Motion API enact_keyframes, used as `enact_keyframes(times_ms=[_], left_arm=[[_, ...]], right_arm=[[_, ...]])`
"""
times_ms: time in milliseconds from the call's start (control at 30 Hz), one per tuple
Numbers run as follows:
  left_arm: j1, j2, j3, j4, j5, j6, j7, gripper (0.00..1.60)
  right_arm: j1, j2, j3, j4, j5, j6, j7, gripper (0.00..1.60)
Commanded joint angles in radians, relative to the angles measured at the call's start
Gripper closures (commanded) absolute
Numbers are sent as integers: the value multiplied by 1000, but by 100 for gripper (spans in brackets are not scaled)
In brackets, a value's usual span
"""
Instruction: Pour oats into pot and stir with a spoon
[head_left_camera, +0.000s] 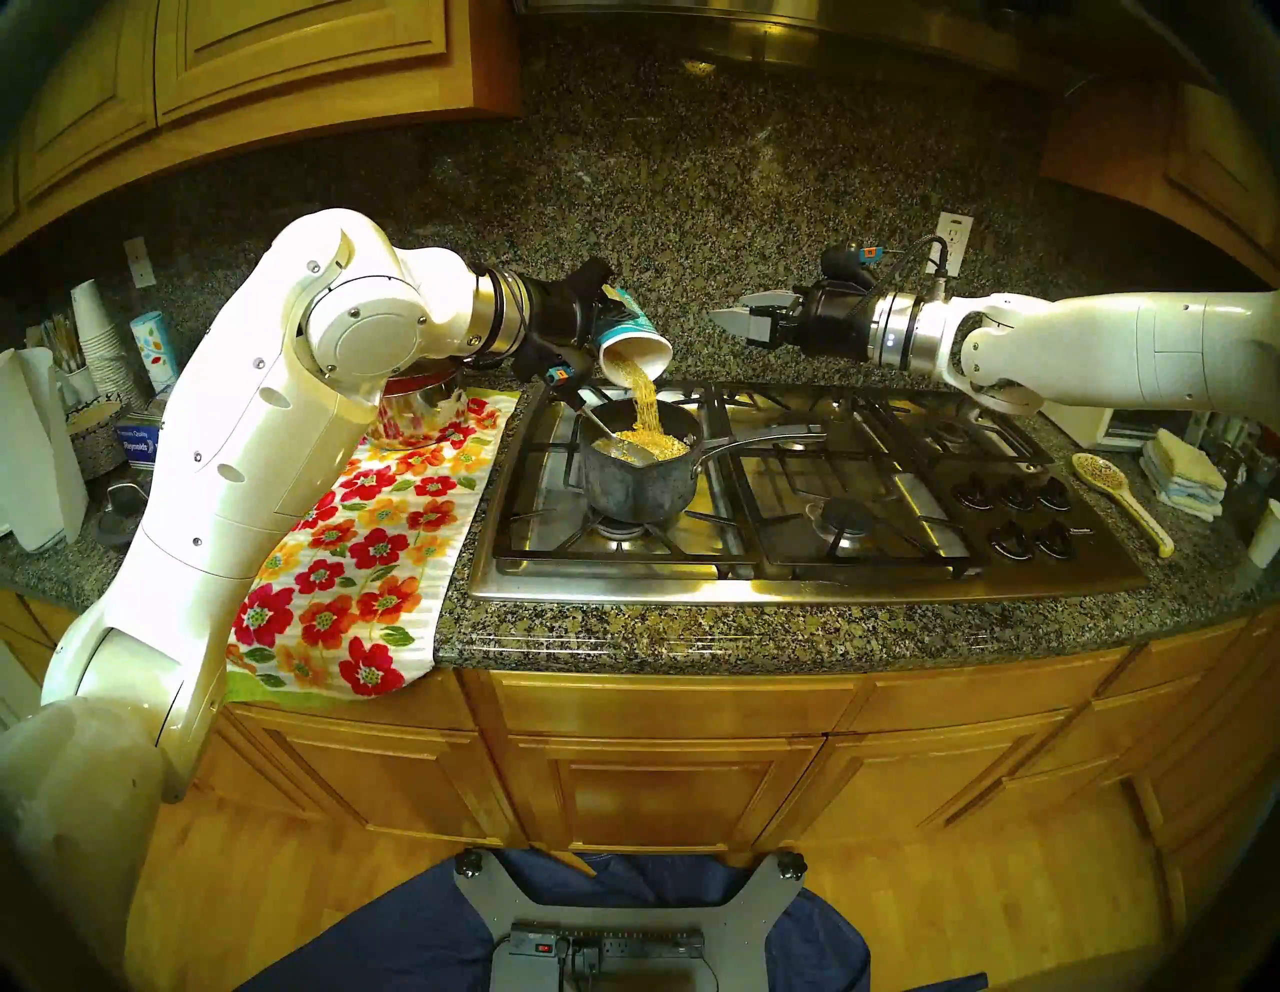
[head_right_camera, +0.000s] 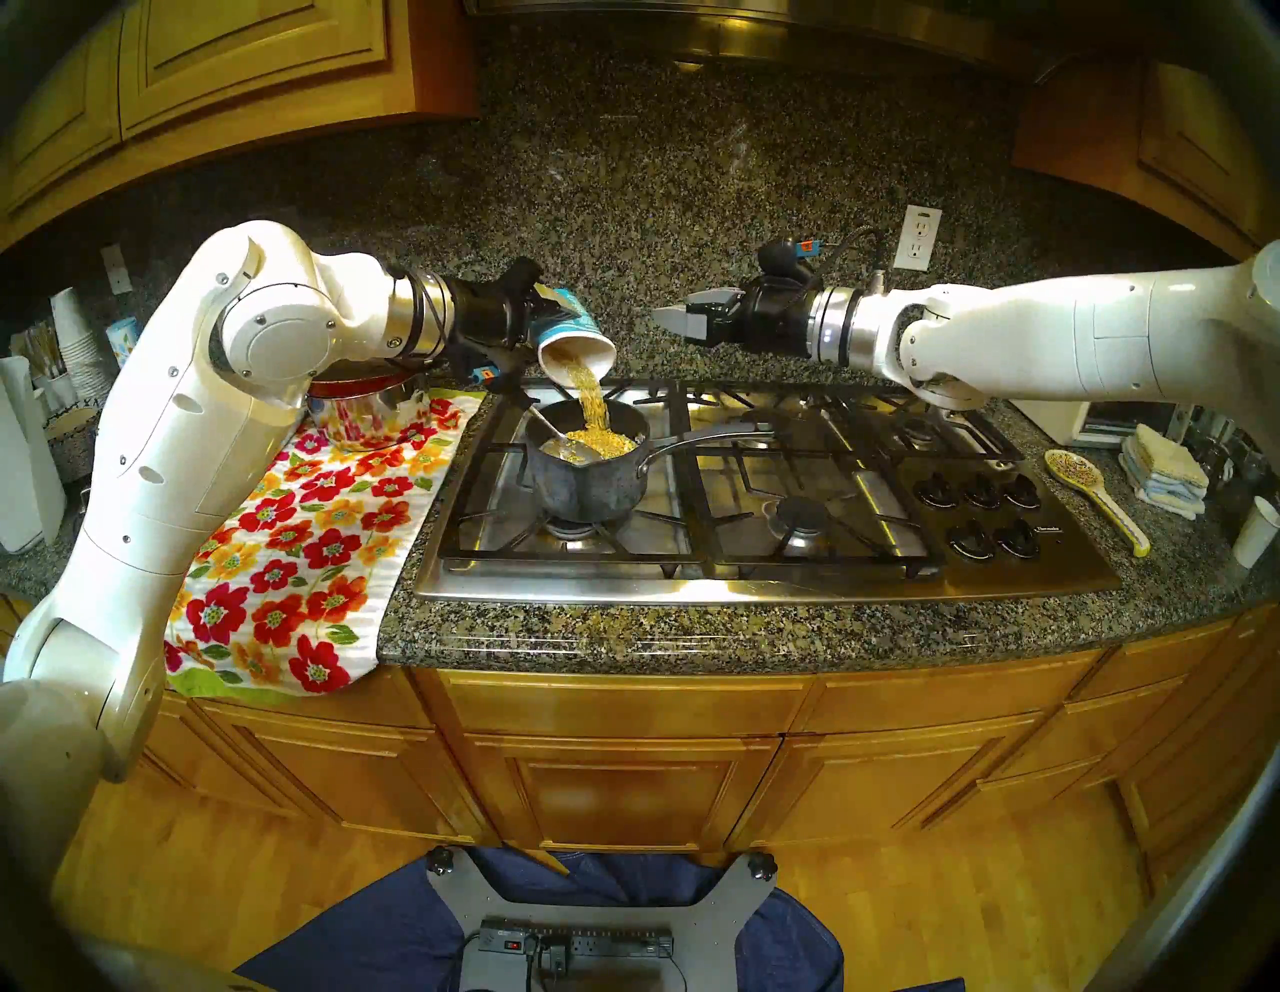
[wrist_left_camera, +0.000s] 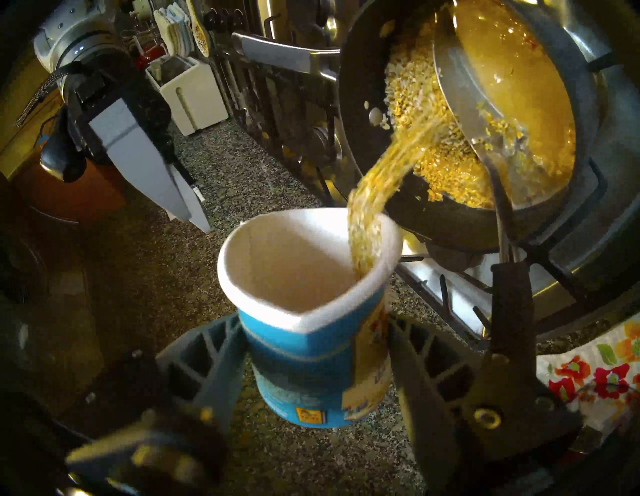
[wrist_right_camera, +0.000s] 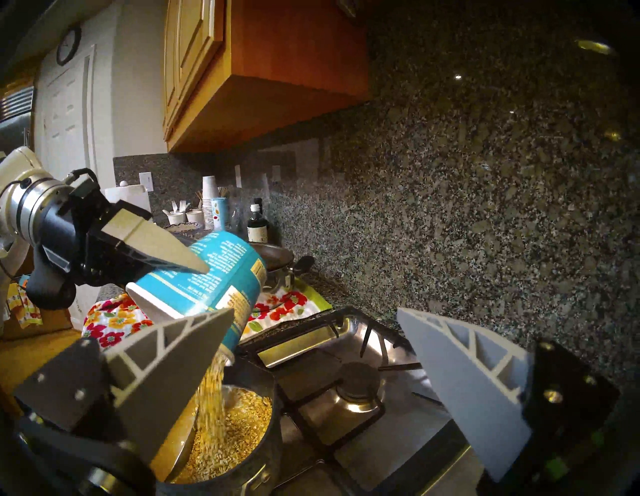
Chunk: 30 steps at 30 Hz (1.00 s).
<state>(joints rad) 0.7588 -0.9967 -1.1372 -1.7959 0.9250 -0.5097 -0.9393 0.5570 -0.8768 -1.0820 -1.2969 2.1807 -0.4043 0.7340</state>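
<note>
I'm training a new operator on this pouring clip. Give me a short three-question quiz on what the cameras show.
1. True or false: the spoon already lies in the pot.
2. Which gripper holds the cup: A left, B right, C both?
3. Fill in: oats stream from the cup into the ____.

Key: 1 true; 2 A; 3 pot.
</note>
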Motion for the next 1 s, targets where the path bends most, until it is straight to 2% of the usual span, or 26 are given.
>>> enact_keyframes(times_ms=[0, 367, 400, 533, 700, 767, 833, 967], left_arm=[[-12, -1, -20, -32, 34, 6, 43, 90], [15, 6, -21, -55, 102, -1, 96, 91], [19, 12, -15, -60, 138, -9, 122, 91], [37, 13, -18, -68, 145, -5, 135, 91], [45, 3, -32, -71, 116, 31, 98, 91], [40, -8, -47, -61, 69, 48, 65, 90], [31, -8, -52, -55, 71, 52, 62, 90], [24, -16, -77, -47, 20, 79, 20, 91]], right_arm=[[46, 5, 19, 10, 2, -6, 0, 0], [48, 5, 17, 10, 3, -6, 0, 0], [47, 5, 17, 10, 3, -6, 0, 0], [48, 5, 17, 9, 3, -6, -1, 0], [48, 5, 17, 9, 3, -6, -1, 0], [48, 4, 16, 9, 3, -7, -1, 0], [48, 4, 16, 9, 3, -7, -1, 0], [48, 4, 16, 9, 4, -7, -1, 0]])
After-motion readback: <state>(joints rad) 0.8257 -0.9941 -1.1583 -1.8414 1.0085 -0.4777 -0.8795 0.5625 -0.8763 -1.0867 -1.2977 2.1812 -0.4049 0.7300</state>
